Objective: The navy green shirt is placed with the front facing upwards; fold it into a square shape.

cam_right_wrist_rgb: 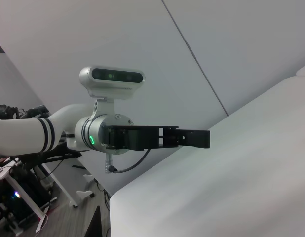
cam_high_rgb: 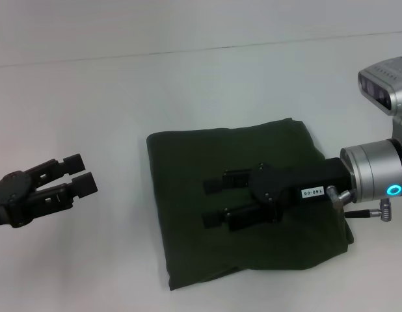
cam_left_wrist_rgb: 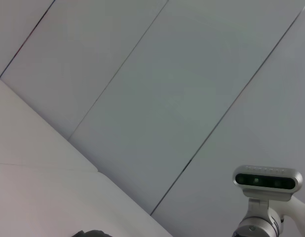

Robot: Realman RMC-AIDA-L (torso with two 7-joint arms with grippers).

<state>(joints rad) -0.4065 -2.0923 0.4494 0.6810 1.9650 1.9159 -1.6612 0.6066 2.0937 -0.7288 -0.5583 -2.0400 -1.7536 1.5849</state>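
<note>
The navy green shirt (cam_high_rgb: 188, 169) lies on the white table as a folded, roughly square bundle with its plain green side up; no lettering shows. My right gripper (cam_high_rgb: 211, 203) reaches in from the right over the middle of the bundle, its two fingers open and spread apart with nothing between them. Whether they touch the cloth I cannot tell. My left gripper (cam_high_rgb: 80, 173) hovers over bare table well to the left of the shirt, open and empty. In the right wrist view the left gripper (cam_right_wrist_rgb: 192, 138) shows side-on above the table edge.
The white table (cam_high_rgb: 90, 97) surrounds the shirt on all sides. The right arm's wrist camera (cam_left_wrist_rgb: 266, 181) shows against the wall in the left wrist view. Beyond the table edge stand cables and equipment (cam_right_wrist_rgb: 14, 197) on the floor.
</note>
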